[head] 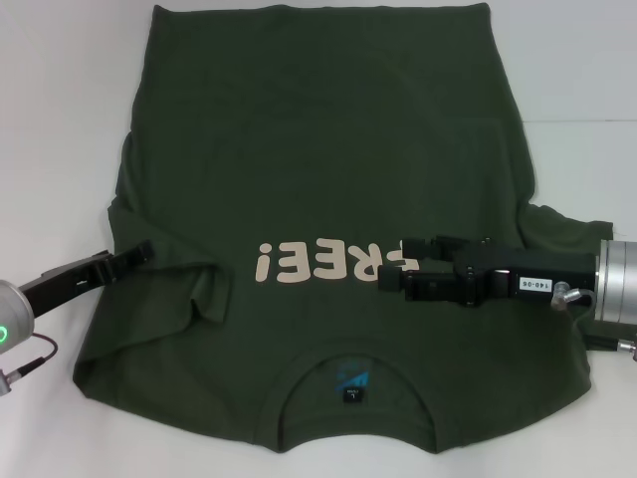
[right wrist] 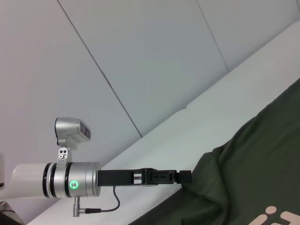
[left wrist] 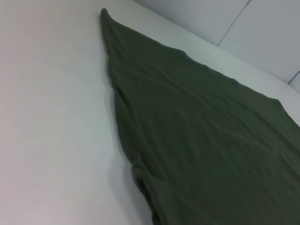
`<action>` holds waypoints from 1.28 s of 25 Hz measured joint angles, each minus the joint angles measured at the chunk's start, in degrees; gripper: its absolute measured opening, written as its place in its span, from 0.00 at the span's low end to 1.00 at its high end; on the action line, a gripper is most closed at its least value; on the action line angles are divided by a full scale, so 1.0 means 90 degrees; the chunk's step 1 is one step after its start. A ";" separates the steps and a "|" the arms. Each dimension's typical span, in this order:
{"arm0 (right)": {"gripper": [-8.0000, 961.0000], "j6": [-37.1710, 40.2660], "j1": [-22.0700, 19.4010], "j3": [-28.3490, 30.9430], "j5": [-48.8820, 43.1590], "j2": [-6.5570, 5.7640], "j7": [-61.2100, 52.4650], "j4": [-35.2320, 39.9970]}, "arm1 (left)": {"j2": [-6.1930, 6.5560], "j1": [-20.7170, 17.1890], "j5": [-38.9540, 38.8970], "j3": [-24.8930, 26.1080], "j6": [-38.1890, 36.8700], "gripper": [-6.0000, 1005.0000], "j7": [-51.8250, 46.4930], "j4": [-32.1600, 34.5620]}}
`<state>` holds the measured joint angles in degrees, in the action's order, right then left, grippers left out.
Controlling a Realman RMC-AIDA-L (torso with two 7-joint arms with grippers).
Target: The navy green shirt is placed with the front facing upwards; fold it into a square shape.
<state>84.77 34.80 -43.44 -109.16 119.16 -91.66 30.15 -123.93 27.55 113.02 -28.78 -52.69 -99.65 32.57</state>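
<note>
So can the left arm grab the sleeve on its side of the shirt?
Probably yes. The left gripper already sits at the shirt's left edge, right by the folded-in sleeve, and nothing lies between them. The right gripper is over the lettering, well away.

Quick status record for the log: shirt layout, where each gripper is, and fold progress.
shirt: navy green shirt spread on the white table, front up, cream lettering showing, collar nearest the robot
neck label: neck label visible inside the collar
left sleeve: bunched inward beside the lettering
left gripper: left gripper at the shirt's left edge, near the sleeve
right gripper: right gripper over the chest, covering the end of the lettering
fold progress: body not yet folded
</note>
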 joint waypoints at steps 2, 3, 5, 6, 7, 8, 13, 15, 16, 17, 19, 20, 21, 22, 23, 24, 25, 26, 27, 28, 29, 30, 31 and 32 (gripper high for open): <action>0.96 0.0001 0.0000 0.0004 0.0000 0.0000 0.0000 0.0000 | 0.0000 0.0002 0.0000 -0.0050 0.0002 0.75 -0.0006 -0.0002; 0.96 0.0001 0.0000 0.0005 0.0000 0.0000 0.0000 0.0000 | 0.0000 0.0005 0.0000 -0.0068 0.0005 0.75 -0.0011 -0.0003; 0.96 0.0003 0.0000 0.0005 0.0000 0.0000 0.0000 0.0000 | 0.0000 0.0010 0.0000 -0.0081 0.0009 0.75 -0.0015 -0.0005; 0.96 0.0003 0.0000 0.0004 0.0000 0.0000 0.0000 0.0000 | 0.0000 0.0012 0.0000 -0.0092 0.0011 0.74 -0.0016 -0.0005; 0.96 0.0004 0.0000 0.0004 0.0000 0.0000 0.0000 0.0000 | 0.0000 0.0014 0.0000 -0.0107 0.0013 0.74 -0.0018 -0.0005; 0.96 0.0005 0.0000 0.0003 0.0000 0.0000 0.0000 0.0000 | 0.0000 0.0015 0.0000 -0.0120 0.0016 0.74 -0.0021 -0.0002; 0.96 0.0005 0.0000 0.0003 0.0005 0.0000 0.0000 0.0000 | 0.0000 0.0021 0.0056 -0.0135 0.0039 0.72 -0.0056 0.0029; 0.96 0.0009 0.0000 0.0004 0.0010 0.0000 0.0000 0.0000 | 0.0000 0.0025 0.0099 -0.0134 0.0049 0.71 -0.0064 0.0063; 0.96 0.0012 0.0000 0.0004 0.0012 0.0000 0.0000 0.0000 | 0.0000 0.0025 0.0111 -0.0133 0.0055 0.69 -0.0066 0.0079; 0.96 0.0014 0.0000 0.0004 0.0015 0.0000 0.0000 0.0000 | 0.0000 0.0025 0.0117 -0.0134 0.0070 0.67 -0.0068 0.0090; 0.96 0.0017 0.0000 0.0004 0.0021 0.0000 0.0000 0.0004 | 0.0000 0.0035 0.0125 -0.0132 0.0138 0.63 -0.0075 0.0100; 0.96 0.0017 0.0000 0.0005 0.0024 0.0000 0.0000 0.0008 | 0.0000 0.0048 0.0130 -0.0134 0.0173 0.61 -0.0076 0.0098; 0.96 0.0017 0.0000 0.0006 0.0026 0.0000 0.0000 0.0011 | 0.0000 0.0059 0.0138 -0.0136 0.0206 0.59 -0.0077 0.0092; 0.96 0.0017 0.0000 0.0007 0.0027 0.0000 0.0000 0.0013 | 0.0000 0.0068 0.0142 -0.0138 0.0224 0.58 -0.0077 0.0085; 0.96 0.0017 0.0000 0.0008 0.0028 0.0000 0.0000 0.0013 | 0.0000 0.0079 0.0148 -0.0141 0.0250 0.56 -0.0077 0.0079; 0.96 0.0018 0.0000 0.0014 0.0030 0.0000 0.0000 0.0015 | 0.0000 0.0085 0.0149 -0.0140 0.0262 0.54 -0.0077 0.0078; 0.96 0.0018 0.0000 0.0014 0.0030 0.0000 0.0000 0.0015 | 0.0002 0.0093 0.0149 -0.0141 0.0281 0.52 -0.0078 0.0078; 0.96 0.0019 0.0000 0.0017 0.0030 0.0000 0.0000 0.0016 | 0.0004 0.0097 0.0149 -0.0142 0.0286 0.50 -0.0078 0.0078; 0.96 0.0021 -0.0003 0.0020 0.0032 0.0000 0.0000 0.0017 | 0.0006 0.0100 0.0149 -0.0142 0.0288 0.46 -0.0079 0.0079; 0.96 0.0024 -0.0004 0.0023 0.0034 0.0000 0.0000 0.0018 | 0.0009 0.0102 0.0149 -0.0142 0.0288 0.42 -0.0079 0.0081; 0.96 0.0025 -0.0005 0.0027 0.0037 0.0000 0.0000 0.0018 | 0.0009 0.0105 0.0150 -0.0144 0.0289 0.38 -0.0079 0.0086; 0.96 0.0025 -0.0006 0.0028 0.0039 0.0000 0.0000 0.0019 | 0.0010 0.0108 0.0152 -0.0147 0.0289 0.34 -0.0080 0.0091; 0.96 0.0025 -0.0007 0.0029 0.0040 0.0000 0.0000 0.0020 | 0.0010 0.0111 0.0154 -0.0150 0.0289 0.30 -0.0080 0.0092; 0.96 0.0025 -0.0007 0.0029 0.0040 0.0000 0.0000 0.0019 | 0.0013 0.0116 0.0156 -0.0150 0.0289 0.26 -0.0080 0.0093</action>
<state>84.99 34.74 -43.18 -108.80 119.16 -91.66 30.32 -123.82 28.59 114.42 -30.13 -50.09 -100.36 33.40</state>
